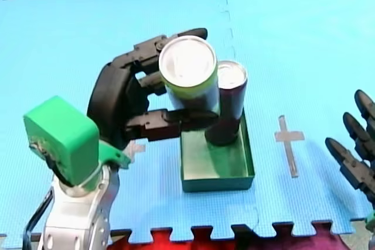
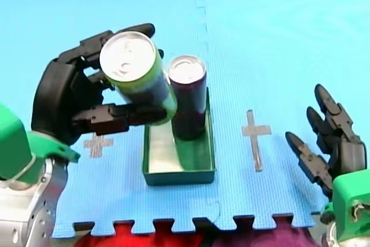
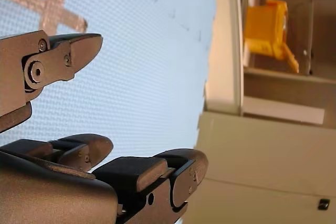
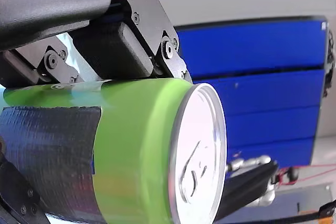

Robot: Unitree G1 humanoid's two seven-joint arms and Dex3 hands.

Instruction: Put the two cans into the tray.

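Now the left hand (image 1: pixel 126 95) grips the tipped green can (image 1: pixel 190 77) over the tray (image 1: pixel 218 168), beside the dark can (image 1: pixel 230 106), with the right hand (image 1: pixel 356 157) well apart.

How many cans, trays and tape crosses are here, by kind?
Green rectangular tray: 1
Cans: 2 (green metal can in the left hand; dark purple metal can standing in the tray)
Grey tape crosses: 2
Total: 5
Right hand, low on the right, holds nothing.
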